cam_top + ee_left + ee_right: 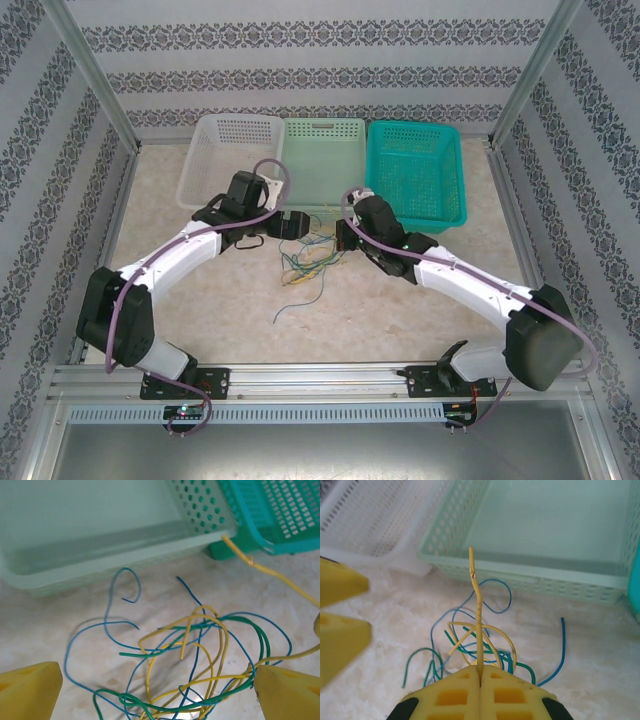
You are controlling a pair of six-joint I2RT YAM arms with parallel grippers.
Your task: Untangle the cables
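The right gripper pinches a yellow wire tight. The left gripper stands wide open over the cables, heaped on the table by the pale green basket. From above, a white basket and a teal basket sit beside it

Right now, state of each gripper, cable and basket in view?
left gripper, open, over the cables
right gripper, shut on yellow cable
yellow cable, gripped, end sticking past the fingers
cables, tangled on table
white basket, upright
pale green basket, upright
teal basket, upright

Yellow, green, blue cables, tangled loops on the tabletop; one yellow strand raised
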